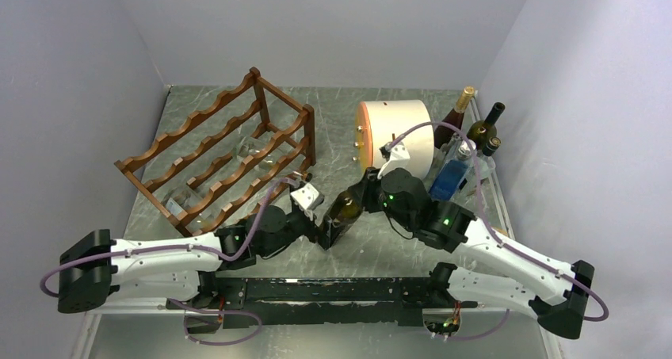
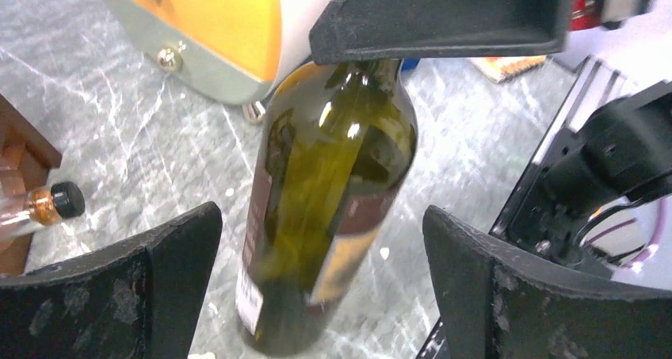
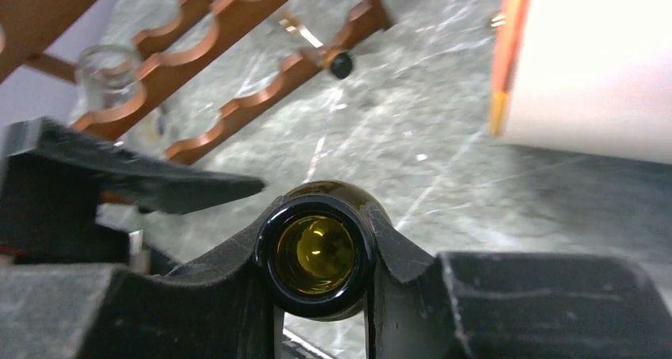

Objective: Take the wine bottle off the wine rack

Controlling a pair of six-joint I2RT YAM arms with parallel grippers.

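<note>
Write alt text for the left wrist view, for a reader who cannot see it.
A dark green wine bottle sits inside the open left gripper, touching neither finger, its neck clamped at the top by the right gripper. Behind it on the grey marbled table lies a cream drum with an orange face.

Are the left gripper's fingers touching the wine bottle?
Apart. Left wrist view shows table between the wine bottle and each open finger of the left gripper.

Olive-green wine bottle (image 1: 342, 216) tilts neck-up, apart from the reddish-brown wine rack (image 1: 230, 157).
</note>
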